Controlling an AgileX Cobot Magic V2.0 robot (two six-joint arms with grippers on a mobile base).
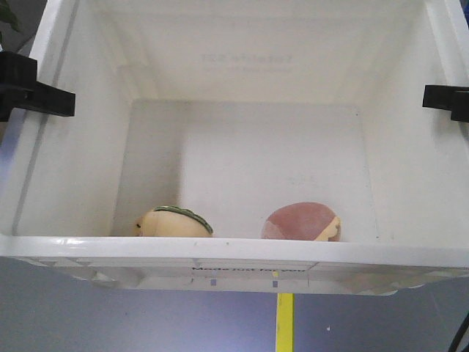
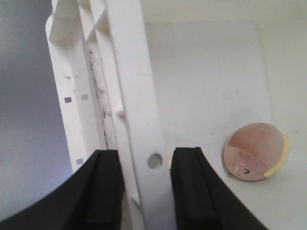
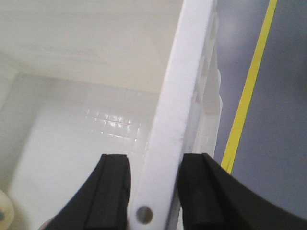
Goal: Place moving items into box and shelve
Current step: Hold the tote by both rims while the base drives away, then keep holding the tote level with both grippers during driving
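Large white plastic crate [image 1: 234,248], pinched at thin side rims by left jaws and right jaws, could be dropped through slippage.

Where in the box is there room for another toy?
Bare box floor: behind the yellow toy and pink toy, up to the far wall, and between them. Crowded: the near wall, and side rims clamped by left gripper, right gripper.
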